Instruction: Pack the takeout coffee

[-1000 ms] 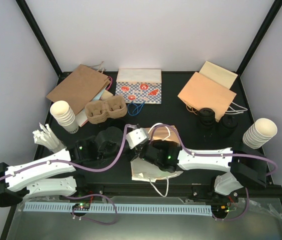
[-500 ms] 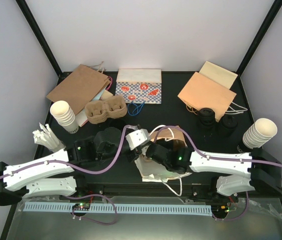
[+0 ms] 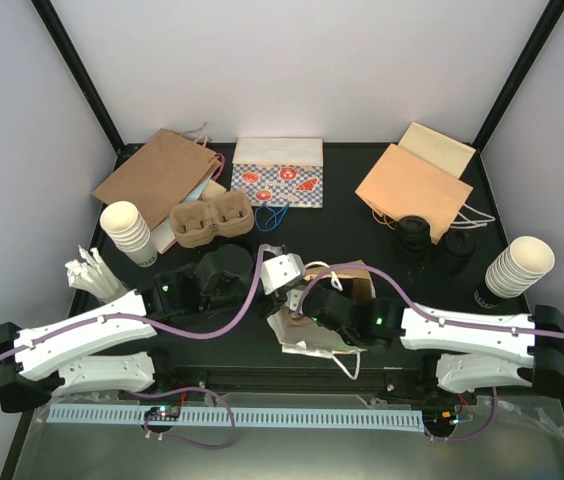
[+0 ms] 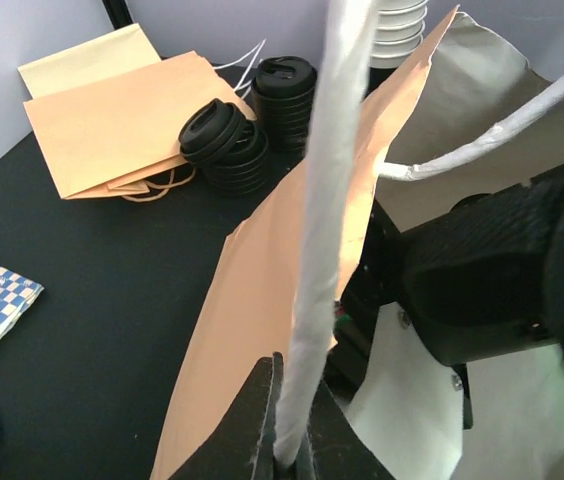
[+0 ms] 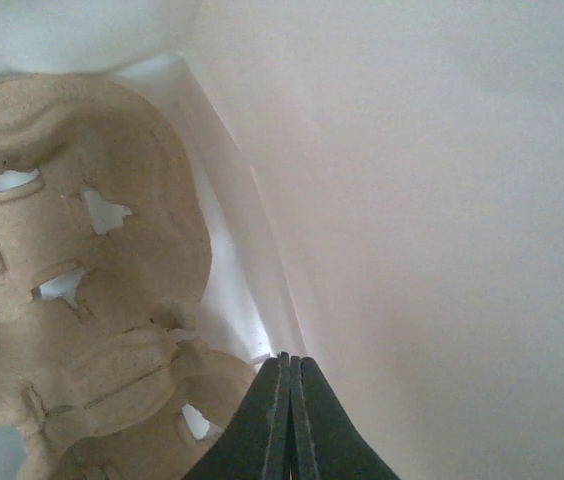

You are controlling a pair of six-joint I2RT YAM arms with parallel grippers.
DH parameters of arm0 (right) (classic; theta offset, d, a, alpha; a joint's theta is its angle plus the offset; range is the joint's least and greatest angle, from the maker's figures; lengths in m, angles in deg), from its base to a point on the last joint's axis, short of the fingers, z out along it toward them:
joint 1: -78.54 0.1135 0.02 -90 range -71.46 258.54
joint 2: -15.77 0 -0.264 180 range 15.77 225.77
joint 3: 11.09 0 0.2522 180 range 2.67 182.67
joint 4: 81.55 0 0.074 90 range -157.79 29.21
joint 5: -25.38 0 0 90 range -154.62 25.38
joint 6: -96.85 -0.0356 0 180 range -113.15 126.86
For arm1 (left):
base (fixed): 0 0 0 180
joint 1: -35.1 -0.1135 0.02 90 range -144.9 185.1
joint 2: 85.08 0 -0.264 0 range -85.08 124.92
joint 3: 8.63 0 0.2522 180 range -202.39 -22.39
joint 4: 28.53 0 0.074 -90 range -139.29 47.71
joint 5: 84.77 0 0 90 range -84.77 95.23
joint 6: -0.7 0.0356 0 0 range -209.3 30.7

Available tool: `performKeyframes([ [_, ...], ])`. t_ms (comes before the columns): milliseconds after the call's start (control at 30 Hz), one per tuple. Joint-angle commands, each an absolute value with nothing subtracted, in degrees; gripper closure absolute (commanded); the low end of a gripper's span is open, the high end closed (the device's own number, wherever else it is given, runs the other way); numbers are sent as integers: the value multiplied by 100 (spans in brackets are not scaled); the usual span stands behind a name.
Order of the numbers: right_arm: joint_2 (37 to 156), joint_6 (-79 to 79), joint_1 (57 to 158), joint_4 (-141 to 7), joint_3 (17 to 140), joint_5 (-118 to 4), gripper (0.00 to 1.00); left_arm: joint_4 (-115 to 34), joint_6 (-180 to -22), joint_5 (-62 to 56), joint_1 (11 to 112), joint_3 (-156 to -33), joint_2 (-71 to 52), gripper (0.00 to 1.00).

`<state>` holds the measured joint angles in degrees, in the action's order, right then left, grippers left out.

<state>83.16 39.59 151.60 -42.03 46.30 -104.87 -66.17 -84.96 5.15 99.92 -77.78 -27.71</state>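
**A:** How far along is the coffee packing?

**B:** Early, I'd say. The stacks of black coffee cup lids stand on the desk in the upper right of the overhead view. They are just beside the flat tan bags and well apart from both arms. None of them shows inside a bag.

**A:** So what is ready?

**B:** A paper bag at the lower centre of the overhead view is being handled. The left claw is clamped on its white twisted handle, which runs taut up the middle of the left wrist view.

**A:** And the other arm?

**B:** The right claw is down inside the bag with its fingers pressed together, and nothing shows between them. To its left in that wrist view, a pulp cup carrier lies against the bag's white inner wall.

**A:** Then the carrier is in?

**B:** It looks so, though I can't tell whether it sits flat on the bottom.

**A:** What's left?

**B:** By my reckoning, all the cups. Each has to come over from the white stacks at the left and right and go into the carrier's wells. A second carrier sits unused on the desk at the upper left.
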Motion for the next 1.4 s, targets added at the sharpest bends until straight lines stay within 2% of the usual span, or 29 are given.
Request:
performKeyframes([
  [0, 7973, 3984, 15259, -4268, 4737, -10691, 99, -6671, -8418, 305, 9944, -8005, -2741, 99],
  [533, 8297, 4875, 15608, -4477, 4460, -10892, 99, -6780, -8276, -49, 9951, -8213, -2701, 98],
  [867, 9118, 5006, 15337, -4806, 4241, -10707, 99, -6526, -8155, -784, 9967, -7816, -3169, 99],
  [1367, 10332, 4794, 15197, -5824, 4363, -10971, 99, -6325, -8315, -803, 10400, -7543, -3050, 99],
])
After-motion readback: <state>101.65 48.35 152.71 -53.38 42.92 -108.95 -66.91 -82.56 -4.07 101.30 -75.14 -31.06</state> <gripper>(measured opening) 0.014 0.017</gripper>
